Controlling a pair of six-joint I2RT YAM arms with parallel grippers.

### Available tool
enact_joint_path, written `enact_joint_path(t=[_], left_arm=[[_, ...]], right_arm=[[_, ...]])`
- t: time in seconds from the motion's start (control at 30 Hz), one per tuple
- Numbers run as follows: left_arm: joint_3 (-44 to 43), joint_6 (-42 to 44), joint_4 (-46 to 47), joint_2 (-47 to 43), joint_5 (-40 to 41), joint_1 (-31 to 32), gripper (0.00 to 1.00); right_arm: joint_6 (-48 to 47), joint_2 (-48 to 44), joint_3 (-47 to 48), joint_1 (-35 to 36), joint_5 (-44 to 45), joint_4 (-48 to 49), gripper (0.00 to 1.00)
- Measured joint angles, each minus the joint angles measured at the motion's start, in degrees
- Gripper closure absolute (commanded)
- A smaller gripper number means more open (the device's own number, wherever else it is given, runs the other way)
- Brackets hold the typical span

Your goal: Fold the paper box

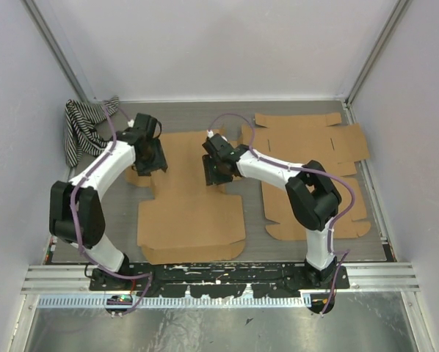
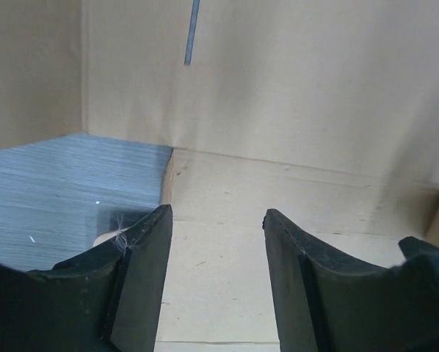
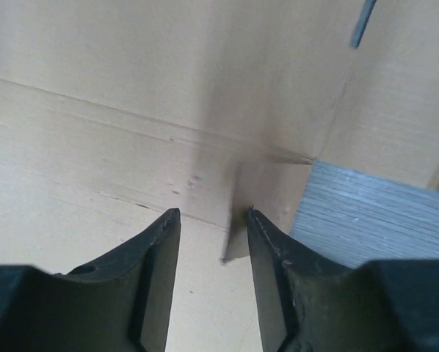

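Both pairs of jaws stand apart, neither clamped on anything. From above, the left gripper (image 1: 152, 158) sits at the far left corner of the cardboard box blank (image 1: 190, 213), and the right gripper (image 1: 213, 167) sits at its far right edge, so the two face each other across the blank's far part. The blank lies mostly flat in the middle of the grey table (image 1: 252, 220), its near end close to the arm bases. In the left wrist view, the left gripper (image 2: 216, 216) hovers over a flat panel, with a far panel (image 2: 278, 95) lying nearly flat just beyond the crease; a narrow slit (image 2: 192, 33) is cut in that far panel, and bare table shows to the left. In the right wrist view, the right gripper (image 3: 213, 214) has a narrower gap, and the edge of a small flap (image 3: 234, 213) stands in line with that gap (whether a finger touches it cannot be told). A second cardboard blank (image 1: 307, 139) lies flat on the right side of the table, under the right arm, apart from the first. A striped cloth (image 1: 80, 132) is bunched in the far left corner.
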State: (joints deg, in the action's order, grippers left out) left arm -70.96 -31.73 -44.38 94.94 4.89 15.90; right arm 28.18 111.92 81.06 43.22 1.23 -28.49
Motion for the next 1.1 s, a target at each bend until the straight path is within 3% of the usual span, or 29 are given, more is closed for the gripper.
enact_joint_path(t=[0.17,0.33,0.57,0.77,0.9,1.1], left_arm=[[-7.1,1.5,-2.8,-1.9,3.0,-0.1,0.39],[-15.8,2.9,-5.0,2.7,4.2,-2.1,0.39],[-40.1,4.9,-10.5,23.0,4.2,-7.8,0.40],[-60.0,8.0,-16.9,37.9,3.7,-8.7,0.40],[-65.8,9.1,-19.5,41.6,3.2,-8.6,0.41],[-66.6,9.6,-21.1,43.1,3.1,-8.8,0.41]], right_arm=[[-1.4,-4.5,4.0,-0.2,4.4,-3.1,0.47],[-2.8,-10.5,4.9,-1.7,8.9,-4.1,0.45],[-4.2,-14.1,2.8,-8.9,10.8,-4.6,0.45],[-5.3,-14.3,0.3,-11.5,9.7,-6.4,0.46],[-5.8,-15.0,0.3,-11.5,8.5,-6.8,0.46],[-6.0,-16.7,0.2,-11.5,7.5,-6.8,0.46]])
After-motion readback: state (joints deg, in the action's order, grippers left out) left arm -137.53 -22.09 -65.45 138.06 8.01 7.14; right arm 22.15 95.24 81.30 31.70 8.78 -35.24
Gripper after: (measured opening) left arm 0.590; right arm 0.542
